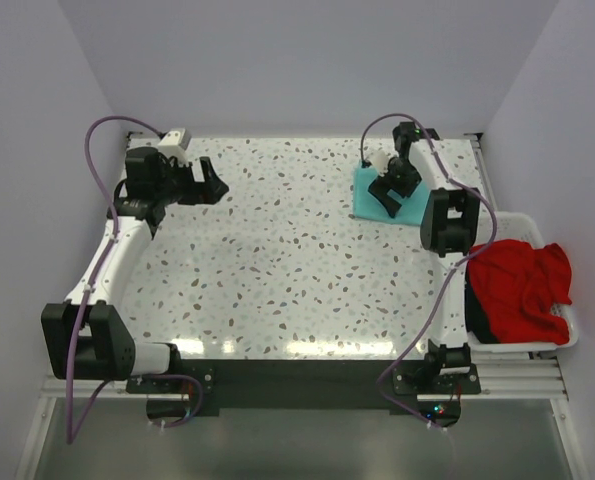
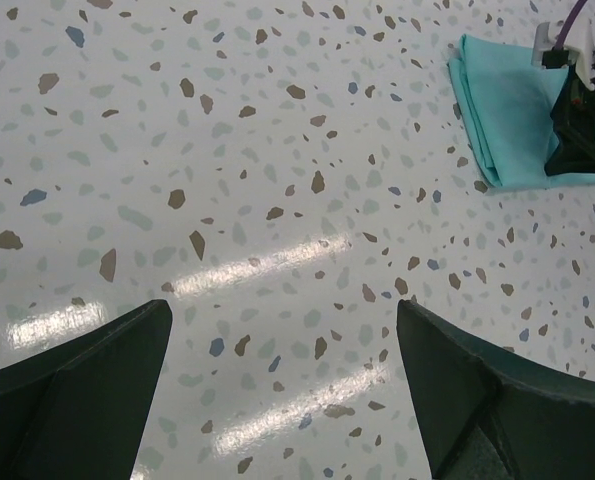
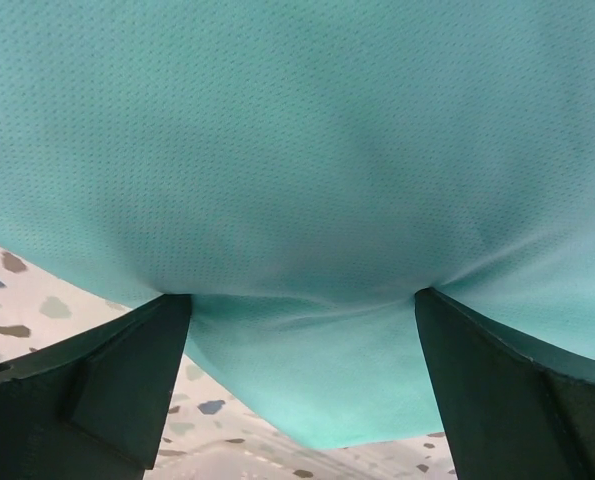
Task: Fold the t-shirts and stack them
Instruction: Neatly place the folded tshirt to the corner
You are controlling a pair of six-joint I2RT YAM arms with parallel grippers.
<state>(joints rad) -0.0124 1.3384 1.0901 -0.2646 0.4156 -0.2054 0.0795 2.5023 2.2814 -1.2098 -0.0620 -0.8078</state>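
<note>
The teal-green t-shirt (image 1: 369, 200) lies folded into a small rectangle at the back right of the table; it also shows in the left wrist view (image 2: 507, 115) and fills the right wrist view (image 3: 297, 160). My right gripper (image 1: 387, 195) is open, its fingers (image 3: 127, 380) spread wide and pressed down onto the teal fabric. The bright red t-shirt (image 1: 517, 290) lies crumpled in the white basket (image 1: 567, 340) at the right. My left gripper (image 1: 217, 187) is open and empty, held above bare table at the back left.
The white slatted basket sits off the table's right edge beside the right arm's elbow (image 1: 449, 220). The speckled tabletop (image 1: 277, 270) stretches between the two arms. White walls close the back and sides.
</note>
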